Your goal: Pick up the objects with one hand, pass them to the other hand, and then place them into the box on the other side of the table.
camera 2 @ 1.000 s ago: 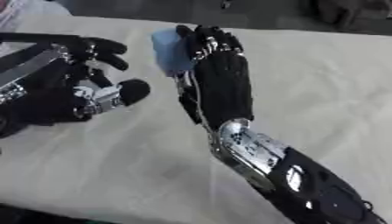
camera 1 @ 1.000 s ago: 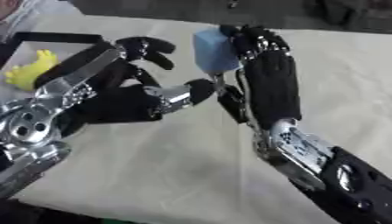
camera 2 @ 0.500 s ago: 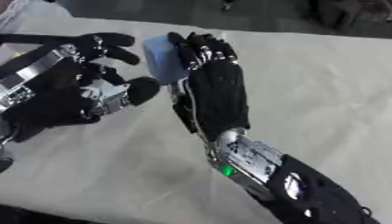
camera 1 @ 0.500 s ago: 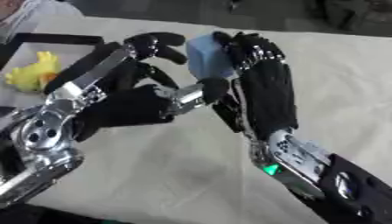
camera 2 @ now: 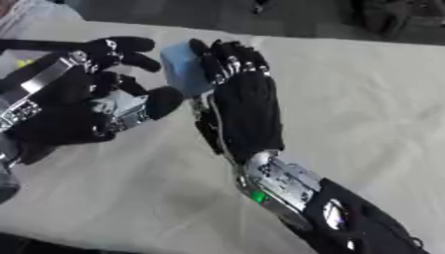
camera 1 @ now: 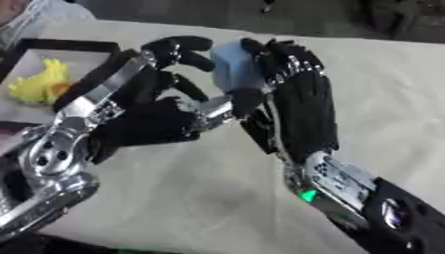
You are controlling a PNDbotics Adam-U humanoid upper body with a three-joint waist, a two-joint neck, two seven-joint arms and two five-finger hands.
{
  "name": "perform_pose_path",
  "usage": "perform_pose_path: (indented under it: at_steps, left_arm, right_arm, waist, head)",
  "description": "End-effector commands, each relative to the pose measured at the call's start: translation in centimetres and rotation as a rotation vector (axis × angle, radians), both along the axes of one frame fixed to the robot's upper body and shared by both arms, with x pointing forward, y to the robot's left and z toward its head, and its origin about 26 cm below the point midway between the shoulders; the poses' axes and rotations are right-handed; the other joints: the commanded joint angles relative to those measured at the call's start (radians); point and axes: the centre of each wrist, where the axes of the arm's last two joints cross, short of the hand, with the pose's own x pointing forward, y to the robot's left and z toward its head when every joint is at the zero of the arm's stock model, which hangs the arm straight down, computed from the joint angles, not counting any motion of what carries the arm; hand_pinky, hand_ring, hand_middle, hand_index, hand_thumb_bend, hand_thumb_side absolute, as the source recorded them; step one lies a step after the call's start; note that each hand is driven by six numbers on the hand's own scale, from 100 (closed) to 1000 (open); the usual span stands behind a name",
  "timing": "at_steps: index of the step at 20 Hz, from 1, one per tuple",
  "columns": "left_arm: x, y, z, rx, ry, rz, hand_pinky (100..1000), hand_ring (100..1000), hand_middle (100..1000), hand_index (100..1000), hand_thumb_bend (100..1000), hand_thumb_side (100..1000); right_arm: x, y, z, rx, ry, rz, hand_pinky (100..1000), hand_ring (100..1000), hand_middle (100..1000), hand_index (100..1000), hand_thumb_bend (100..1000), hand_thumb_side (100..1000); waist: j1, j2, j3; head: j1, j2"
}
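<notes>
Only a yellow toy [camera 1: 37, 85] inside black-rimmed box [camera 1: 74, 45].

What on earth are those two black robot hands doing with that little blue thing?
A handover, above the table. The right hand holds up a pale blue block, fingers curled round it. The left hand has come close, fingers spread at the block to take it. A box with a yellow toy sits at the left.
</notes>
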Motion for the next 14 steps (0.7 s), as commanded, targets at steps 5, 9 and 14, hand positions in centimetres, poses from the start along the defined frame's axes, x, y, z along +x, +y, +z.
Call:
perform_pose_path:
  at_steps: [5,9,14]
  left_arm:
    - [-0.25,0.04,0.71,0.111,-0.094,0.480,1000,579,750,899,643,355]
    - [-0.24,0.03,0.91,0.096,-0.135,0.506,1000,604,769,921,733,335]
    - [-0.24,0.02,0.80,0.093,-0.151,0.517,1000,623,779,932,794,318]
  right_arm:
    - [-0.26,0.08,0.65,0.029,-0.055,-0.018,572,636,510,485,189,100]
    - [-0.27,-0.07,0.47,0.040,-0.064,-0.050,563,632,509,484,188,100]
    - [-0.32,-0.06,0.32,0.048,-0.079,-0.084,563,634,509,484,183,100]
  waist:
    - [0.001,-0.014,0.005]
    - [0.001,-0.015,0.007]
    - [0.003,-0.015,0.010]
  head:
    - [0.004,-0.009]
    - [0.006,-0.010]
    - [0.006,-0.011]
